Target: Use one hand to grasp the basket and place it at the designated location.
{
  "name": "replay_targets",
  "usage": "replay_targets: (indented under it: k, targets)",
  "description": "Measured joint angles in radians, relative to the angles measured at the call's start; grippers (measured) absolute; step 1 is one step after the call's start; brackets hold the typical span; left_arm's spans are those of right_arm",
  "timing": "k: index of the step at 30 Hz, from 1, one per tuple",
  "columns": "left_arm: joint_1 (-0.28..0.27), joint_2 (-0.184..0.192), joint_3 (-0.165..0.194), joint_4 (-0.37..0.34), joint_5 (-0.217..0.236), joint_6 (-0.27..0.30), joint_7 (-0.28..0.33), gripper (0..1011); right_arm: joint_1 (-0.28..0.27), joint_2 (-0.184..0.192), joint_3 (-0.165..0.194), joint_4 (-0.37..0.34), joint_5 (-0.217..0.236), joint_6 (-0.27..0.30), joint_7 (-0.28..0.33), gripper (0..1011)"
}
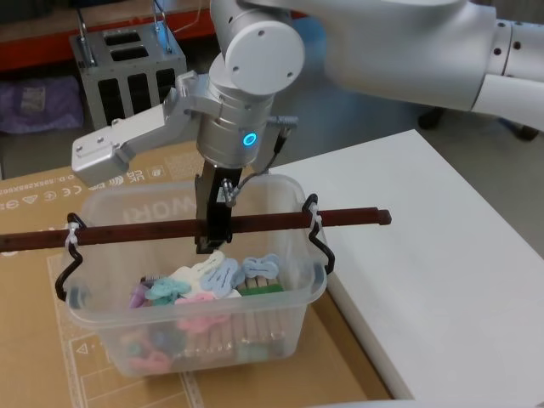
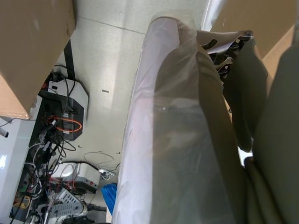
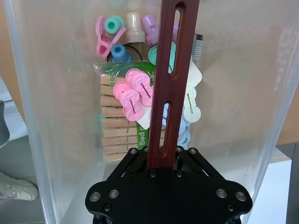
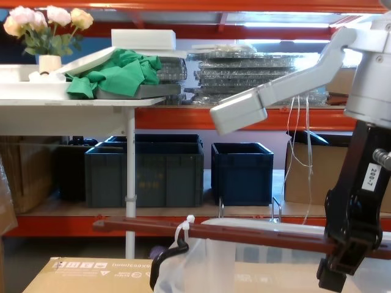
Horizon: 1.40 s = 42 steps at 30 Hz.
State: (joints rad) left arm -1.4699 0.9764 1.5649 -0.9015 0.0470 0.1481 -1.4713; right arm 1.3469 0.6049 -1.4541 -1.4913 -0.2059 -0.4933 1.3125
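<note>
The right gripper hangs straight down from the arm that enters from the far right. Its black fingers are pressed together on the long reddish-brown slotted bar handle, pinching it near mid-length.

The bar spans one large translucent whitish plastic basket with a rolled rim and overhangs it on both the left and right sides. Two white zip ties bind the bar to two black wire hooks, one at each end wall.

Inside the basket lie one pack of wooden clothes pegs and a loose pile of pastel plastic clips in pink, blue, green and purple.

The basket is positioned over a brown cardboard carton. Contact between its base and the carton cannot be determined. One white table stands just beside it on the right.

One grey metal box with two handles stands at far left, well apart. At least two dark blue crates sit on the low far shelf.
</note>
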Motion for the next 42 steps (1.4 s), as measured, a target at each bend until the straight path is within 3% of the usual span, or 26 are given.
replay_targets:
  k: [16, 42]
  targets:
    - [0.0, 0.0, 0.0, 0.0, 0.0, 0.0, 0.0, 0, 0.016, 0.041, 0.032, -0.043, 0.032, 0.015, 0.022, 111]
    - [0.0, 0.0, 0.0, 0.0, 0.0, 0.0, 0.0, 0, 0.02, 0.1, 0.079, -0.033, 0.047, 0.153, 0.076, 111]
